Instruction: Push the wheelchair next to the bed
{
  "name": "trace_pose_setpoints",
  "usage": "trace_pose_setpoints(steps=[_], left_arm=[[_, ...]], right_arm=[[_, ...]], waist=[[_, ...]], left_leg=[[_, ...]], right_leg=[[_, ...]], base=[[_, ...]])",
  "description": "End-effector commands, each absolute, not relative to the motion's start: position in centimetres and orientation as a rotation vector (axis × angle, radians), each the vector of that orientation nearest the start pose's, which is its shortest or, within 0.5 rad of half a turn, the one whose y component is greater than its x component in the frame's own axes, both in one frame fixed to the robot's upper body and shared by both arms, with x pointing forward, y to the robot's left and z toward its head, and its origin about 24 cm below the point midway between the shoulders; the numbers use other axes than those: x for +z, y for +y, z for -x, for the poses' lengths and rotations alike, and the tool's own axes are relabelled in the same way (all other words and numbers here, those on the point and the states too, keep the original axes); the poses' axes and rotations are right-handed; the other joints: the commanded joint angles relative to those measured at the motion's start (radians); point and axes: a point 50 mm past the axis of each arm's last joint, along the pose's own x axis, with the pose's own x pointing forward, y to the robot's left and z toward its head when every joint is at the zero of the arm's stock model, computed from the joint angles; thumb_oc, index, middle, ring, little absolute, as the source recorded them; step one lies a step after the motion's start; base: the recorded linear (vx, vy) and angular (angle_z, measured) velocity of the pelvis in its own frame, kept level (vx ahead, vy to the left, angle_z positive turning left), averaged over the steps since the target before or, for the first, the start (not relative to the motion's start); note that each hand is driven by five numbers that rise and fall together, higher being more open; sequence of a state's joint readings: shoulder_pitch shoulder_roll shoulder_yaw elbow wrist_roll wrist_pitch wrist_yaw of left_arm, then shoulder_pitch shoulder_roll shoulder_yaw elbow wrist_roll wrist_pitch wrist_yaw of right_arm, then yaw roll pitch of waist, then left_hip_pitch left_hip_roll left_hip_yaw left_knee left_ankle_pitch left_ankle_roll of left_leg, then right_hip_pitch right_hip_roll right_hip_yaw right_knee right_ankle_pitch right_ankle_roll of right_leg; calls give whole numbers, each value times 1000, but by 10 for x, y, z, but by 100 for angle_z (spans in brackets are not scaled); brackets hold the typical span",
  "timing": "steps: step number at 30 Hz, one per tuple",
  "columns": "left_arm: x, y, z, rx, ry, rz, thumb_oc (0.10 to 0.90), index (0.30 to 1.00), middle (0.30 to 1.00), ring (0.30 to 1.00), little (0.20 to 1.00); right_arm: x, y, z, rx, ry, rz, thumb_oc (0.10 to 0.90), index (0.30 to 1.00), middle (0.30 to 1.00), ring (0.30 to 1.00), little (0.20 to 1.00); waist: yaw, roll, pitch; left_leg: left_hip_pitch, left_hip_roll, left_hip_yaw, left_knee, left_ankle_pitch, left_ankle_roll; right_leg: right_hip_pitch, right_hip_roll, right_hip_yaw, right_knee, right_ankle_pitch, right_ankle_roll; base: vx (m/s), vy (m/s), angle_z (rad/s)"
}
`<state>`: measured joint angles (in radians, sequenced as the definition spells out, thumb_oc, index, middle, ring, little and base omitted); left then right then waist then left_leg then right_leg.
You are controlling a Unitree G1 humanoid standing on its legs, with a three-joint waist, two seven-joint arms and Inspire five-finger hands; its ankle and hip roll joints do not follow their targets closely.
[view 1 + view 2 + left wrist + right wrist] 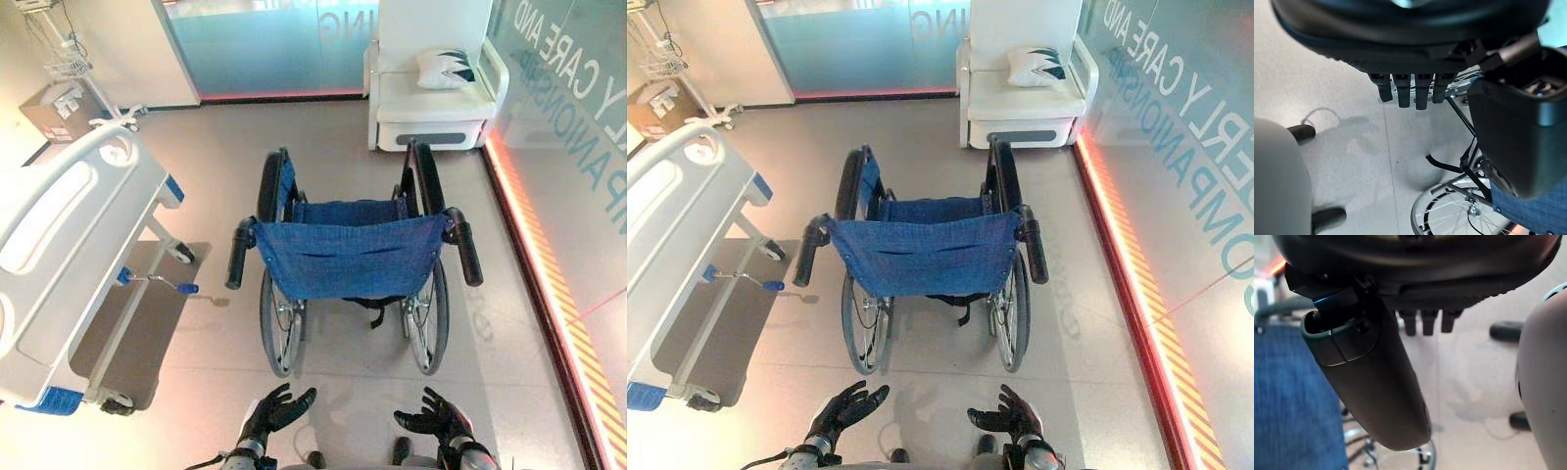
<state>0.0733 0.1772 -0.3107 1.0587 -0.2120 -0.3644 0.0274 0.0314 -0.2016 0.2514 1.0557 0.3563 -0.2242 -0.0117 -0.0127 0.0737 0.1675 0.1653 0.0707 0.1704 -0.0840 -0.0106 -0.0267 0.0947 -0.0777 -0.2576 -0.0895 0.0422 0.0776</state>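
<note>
The wheelchair [921, 257] stood in the middle of the floor [1087, 333], with its blue back turned to the near side. Its two black push handles [1034, 245] pointed toward the near side too. The bed [676, 215] was at the left, apart from the wheelchair. At the near edge, the left robot hand [844, 407] and the right robot hand [1007, 415] had their fingers spread and held nothing, both short of the handles. On the far side, a white armchair [1019, 98] carried a pillow [1036, 65]. A cardboard box [654, 106] sat at the far left.
</note>
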Motion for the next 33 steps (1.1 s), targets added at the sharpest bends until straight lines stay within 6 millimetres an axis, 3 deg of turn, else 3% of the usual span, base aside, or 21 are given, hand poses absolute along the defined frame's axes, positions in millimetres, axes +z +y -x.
trace_pose_setpoints(steps=[1,11,19,24,27,33], left_arm=[[-127,169,-155,-110,620,-92,800,900,900,900,900],[-128,171,-154,-104,628,-96,800,900,900,900,900],[-124,181,-161,-27,596,-93,800,900,900,900,900],[-102,211,-184,99,478,-48,800,900,900,900,900],[-85,238,-194,248,391,-16,800,900,900,900,900],[-53,280,-206,463,237,-55,800,900,900,900,900]], right_arm=[[-136,-198,-155,-38,783,30,800,900,900,900,900],[-138,-203,-151,-76,816,-6,800,900,900,900,900],[-129,-205,-164,-32,728,-43,800,900,900,900,900],[-111,-224,-182,-69,607,-137,800,900,900,900,900],[-94,-242,-195,-127,500,-268,800,900,900,900,900],[-58,-280,-216,-266,293,-294,800,900,900,900,900]], waist=[[8,-18,12],[11,-14,9],[10,-19,3],[18,-31,-10],[18,-36,-21],[14,-37,-29]], left_leg=[[-49,-44,-4,28,-32,15],[-45,-46,0,19,-30,16],[-39,-46,0,15,-28,16],[-32,-41,0,10,-24,13],[-25,-39,2,7,-25,13],[-17,-39,2,2,-26,12]], right_leg=[[-2,-18,-18,103,-109,-7],[-3,-24,-31,104,-106,-4],[3,-20,-27,99,-102,-5],[12,-16,-27,91,-97,-6],[19,-15,-24,85,-96,-7],[27,-15,-20,79,-100,-8]], base=[[0,0,0],[0,0,0],[0,0,0],[8,-27,0],[0,0,0],[0,0,0]])
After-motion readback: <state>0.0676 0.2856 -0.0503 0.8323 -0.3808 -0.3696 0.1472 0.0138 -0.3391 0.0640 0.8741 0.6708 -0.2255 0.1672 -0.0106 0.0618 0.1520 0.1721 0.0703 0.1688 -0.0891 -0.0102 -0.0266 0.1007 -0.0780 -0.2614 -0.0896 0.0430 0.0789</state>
